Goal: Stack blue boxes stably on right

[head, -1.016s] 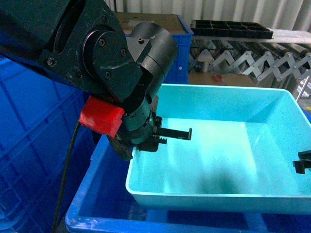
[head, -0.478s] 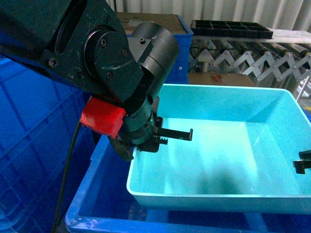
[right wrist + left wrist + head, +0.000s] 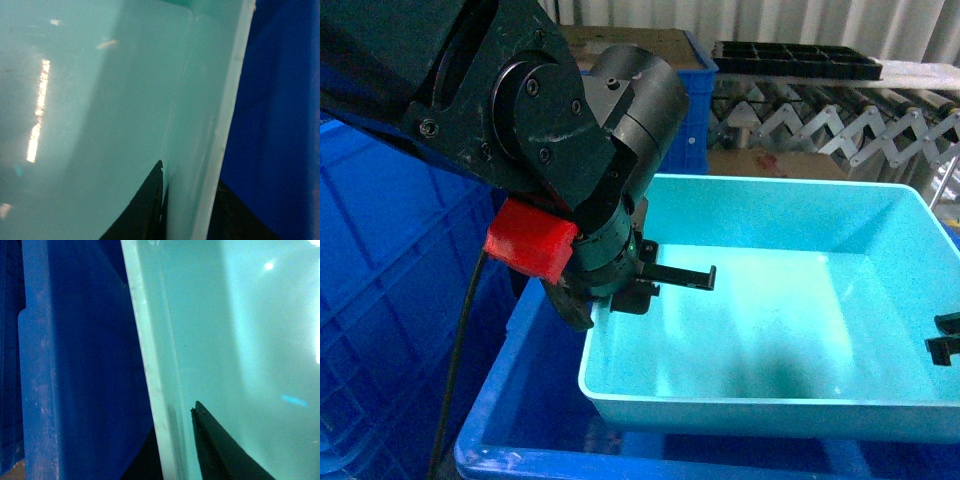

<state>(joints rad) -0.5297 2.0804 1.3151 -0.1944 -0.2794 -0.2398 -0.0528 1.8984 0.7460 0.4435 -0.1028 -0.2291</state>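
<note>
- Dark blue crate (image 3: 380, 330): stands at far left; a second one (image 3: 520, 420) lies beneath the tub.
- Left gripper (image 3: 638, 285): opening around the turquoise tub's (image 3: 770, 330) left wall, one finger (image 3: 220, 450) inside, one outside.
- Turquoise tub: sits centre-right, within the lower crate.
- Right gripper (image 3: 945, 345): opening around the tub's right wall likewise; inner finger (image 3: 142, 210) clear of it.

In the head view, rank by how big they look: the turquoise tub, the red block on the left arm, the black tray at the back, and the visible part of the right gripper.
1. Turquoise tub
2. Black tray, though it sits farther back
3. Red block
4. Right gripper, cut off by the frame edge
</note>
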